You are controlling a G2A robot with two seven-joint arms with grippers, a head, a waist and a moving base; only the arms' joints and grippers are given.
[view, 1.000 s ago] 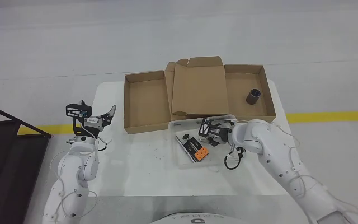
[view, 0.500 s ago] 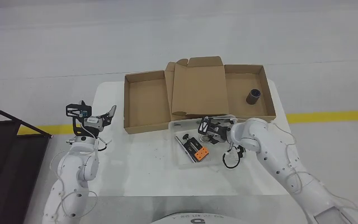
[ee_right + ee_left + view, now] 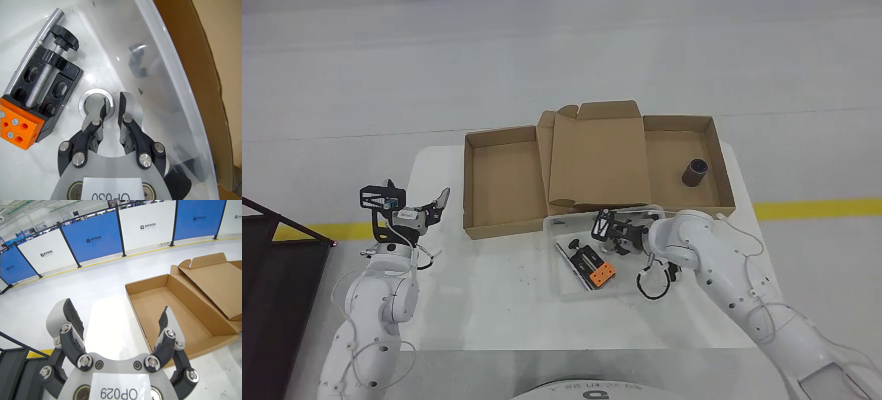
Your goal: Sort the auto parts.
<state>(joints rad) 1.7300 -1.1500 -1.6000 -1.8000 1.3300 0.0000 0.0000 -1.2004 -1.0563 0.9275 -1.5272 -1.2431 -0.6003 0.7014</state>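
Note:
My right gripper (image 3: 112,96) is down inside the clear plastic tray (image 3: 170,85). Its fingers are narrowly open and straddle the rim of a flat silver ring (image 3: 81,106), one finger in the ring's hole and one outside. A black and orange screw clamp (image 3: 43,75) on a chrome bar (image 3: 49,24) lies in the tray beside the ring. In the top view the right gripper (image 3: 607,228) is at the tray's far end, near the clamp (image 3: 589,263). My left gripper (image 3: 116,306) hangs open and holds nothing above the table's left part (image 3: 407,198).
Two open cardboard boxes stand at the back of the table, the left one (image 3: 504,190) with nothing in it. The right one (image 3: 712,195) holds a dark cylinder (image 3: 695,172). A raised flap (image 3: 597,155) sits between them. The box wall (image 3: 208,75) runs close beside the tray.
My right gripper has shifted a little to the left along the tray's far end. The left arm has not moved.

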